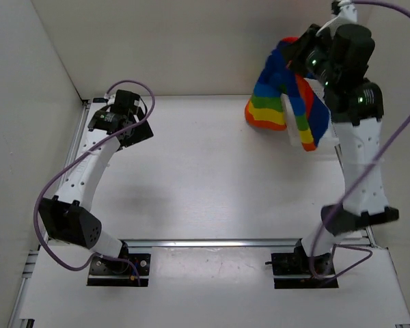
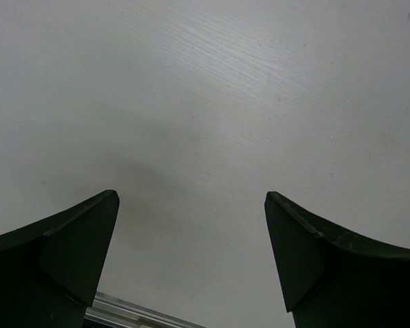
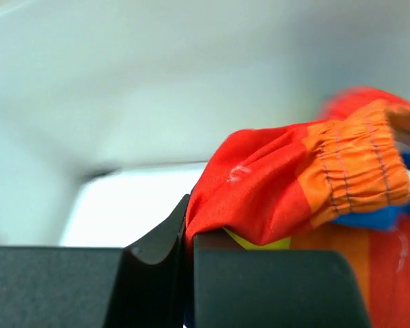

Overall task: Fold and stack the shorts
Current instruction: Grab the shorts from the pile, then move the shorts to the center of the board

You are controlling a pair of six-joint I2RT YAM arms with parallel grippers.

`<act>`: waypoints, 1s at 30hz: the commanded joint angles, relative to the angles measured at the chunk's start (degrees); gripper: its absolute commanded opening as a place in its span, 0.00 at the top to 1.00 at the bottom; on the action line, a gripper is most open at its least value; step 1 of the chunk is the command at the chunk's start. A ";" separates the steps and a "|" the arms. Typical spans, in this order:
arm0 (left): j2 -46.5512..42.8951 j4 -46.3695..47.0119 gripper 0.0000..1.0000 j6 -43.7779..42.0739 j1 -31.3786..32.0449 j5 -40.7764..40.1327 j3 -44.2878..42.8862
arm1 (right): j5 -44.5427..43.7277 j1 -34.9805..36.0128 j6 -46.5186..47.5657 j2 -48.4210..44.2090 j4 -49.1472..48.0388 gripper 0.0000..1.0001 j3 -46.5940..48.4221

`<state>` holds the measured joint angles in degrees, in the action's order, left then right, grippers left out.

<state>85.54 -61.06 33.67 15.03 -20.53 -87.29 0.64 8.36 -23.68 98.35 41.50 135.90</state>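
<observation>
Rainbow-striped shorts (image 1: 268, 104) clamped in right claw (image 3: 189, 225), draping beneath; left claw (image 2: 191, 196) spread

**Left arm** (image 1: 89, 164): my base is bolted at the near edge, left side. The elbow is folded low beside the left edge and the forearm reaches up toward the far-left corner.

**Left gripper** (image 1: 126, 117): it faces down at the counter. My two dark fingers (image 2: 61, 253) are spread wide apart.

**Right arm** (image 1: 362, 164): my base is at the near edge, right side. The arm stands tall along the right edge, with the wrist raised high over the far-right corner.

**Right gripper** (image 1: 302, 58): my jaws are pressed together. In the wrist view the fingertips (image 3: 219, 239) meet with red cloth of the shorts (image 3: 273, 184) pinched in the seam between them.
</observation>
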 commanded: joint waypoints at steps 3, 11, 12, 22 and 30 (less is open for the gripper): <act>-4.75 -4.16 0.00 -1.06 -5.78 3.74 -7.63 | -6.93 23.22 3.91 -9.65 -2.98 1.00 -22.26; -6.52 -4.16 0.00 -2.73 -8.26 9.28 -10.45 | -7.49 34.00 -3.83 -7.73 3.31 0.48 -37.46; -6.52 -4.16 0.00 -3.52 -8.26 10.07 -10.45 | -7.50 33.22 -3.83 -7.73 3.33 0.46 -37.46; -12.14 2.41 0.14 -5.38 5.08 26.68 4.30 | -6.29 17.93 -4.53 -22.74 5.53 0.73 -53.68; -20.21 9.90 0.00 7.97 23.54 26.08 27.74 | 4.62 23.97 -12.69 -24.70 -0.97 0.47 -67.60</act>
<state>70.91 -53.63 34.98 35.40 6.17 -66.19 -1.80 28.73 -32.71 72.47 44.05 71.11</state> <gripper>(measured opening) 0.990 0.495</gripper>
